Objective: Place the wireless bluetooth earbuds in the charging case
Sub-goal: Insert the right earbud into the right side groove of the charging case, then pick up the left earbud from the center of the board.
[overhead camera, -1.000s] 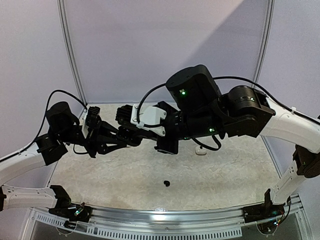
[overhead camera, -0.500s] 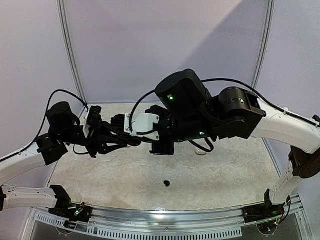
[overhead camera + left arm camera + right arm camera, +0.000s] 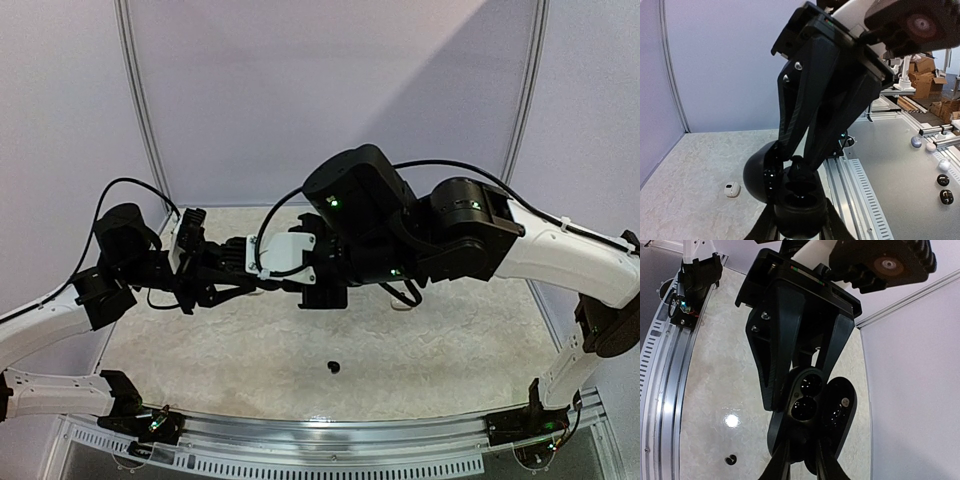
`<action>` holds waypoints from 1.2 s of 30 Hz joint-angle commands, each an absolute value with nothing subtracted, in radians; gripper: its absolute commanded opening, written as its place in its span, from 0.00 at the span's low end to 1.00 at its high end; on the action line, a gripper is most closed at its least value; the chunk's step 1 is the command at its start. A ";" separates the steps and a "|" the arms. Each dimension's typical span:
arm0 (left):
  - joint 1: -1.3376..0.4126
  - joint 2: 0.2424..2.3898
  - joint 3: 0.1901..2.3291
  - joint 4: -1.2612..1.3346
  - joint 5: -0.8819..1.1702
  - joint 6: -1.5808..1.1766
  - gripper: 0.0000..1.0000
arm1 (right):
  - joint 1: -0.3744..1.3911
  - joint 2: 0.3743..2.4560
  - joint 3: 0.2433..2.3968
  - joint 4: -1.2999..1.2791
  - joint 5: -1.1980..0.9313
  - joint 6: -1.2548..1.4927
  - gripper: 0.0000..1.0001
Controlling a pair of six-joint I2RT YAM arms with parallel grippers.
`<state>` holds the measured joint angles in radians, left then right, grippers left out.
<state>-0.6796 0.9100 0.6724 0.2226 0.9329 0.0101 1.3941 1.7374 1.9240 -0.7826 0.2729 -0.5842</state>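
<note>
Top view: compared with a second ago, the right arm (image 3: 560, 250) has swung further left, so its wrist now overlaps the tip of the left arm (image 3: 60, 320) above the middle of the counter (image 3: 450, 350). The left arm has barely shifted. Both arms reach inward, raised off the counter. One black earbud (image 3: 333, 367) lies alone on the counter near the front edge, where it was before.

Left wrist view: the left gripper (image 3: 800, 222) clamps the black charging case (image 3: 797, 200) from both sides, its lid hinged open to the left. The right gripper (image 3: 796, 162) comes down steeply from above, its fingertips close together at the case's opening. Whether they hold anything cannot be told. A small white item (image 3: 732, 189) sits on the counter behind, which the top view does not show clearly.

Right wrist view: this view looks straight into the case, showing two dark wells side by side and the open lid to the right. The black earbud lies on the counter below.
</note>
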 commanded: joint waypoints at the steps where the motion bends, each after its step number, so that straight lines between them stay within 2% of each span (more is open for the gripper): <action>1: -0.673 0.900 0.678 0.269 0.943 0.003 0.00 | 1.398 1.762 1.924 -0.806 0.289 -0.571 0.20; 8: -0.673 0.896 0.670 0.267 0.915 -0.022 0.00 | 1.399 1.694 1.877 -0.704 0.255 -0.539 0.26; 14: -0.673 0.891 0.668 0.258 0.908 -0.027 0.00 | 1.399 1.630 1.844 -0.631 0.219 -0.515 0.26; 20: -0.673 0.889 0.666 0.259 0.892 -0.038 0.00 | 1.399 1.580 1.811 -0.580 0.201 -0.468 0.23; 23: -0.673 0.885 0.658 0.261 0.856 -0.063 0.00 | 1.389 1.537 1.773 -0.516 0.210 -0.429 0.25; 29: -0.669 0.872 0.635 0.289 0.737 -0.133 0.00 | 1.220 1.477 1.722 -0.519 0.166 -0.071 0.27; 33: -0.662 0.860 0.624 0.299 0.672 -0.167 0.00 | 1.120 1.502 1.663 -0.639 0.153 0.152 0.38; 36: -0.650 0.851 0.615 0.296 0.631 -0.190 0.00 | 1.096 1.539 1.595 -0.682 0.103 0.196 0.42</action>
<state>-0.6762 0.8726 0.6384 0.2726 0.7174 -0.1394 1.1156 1.4891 1.6821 -0.5636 0.1730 0.0071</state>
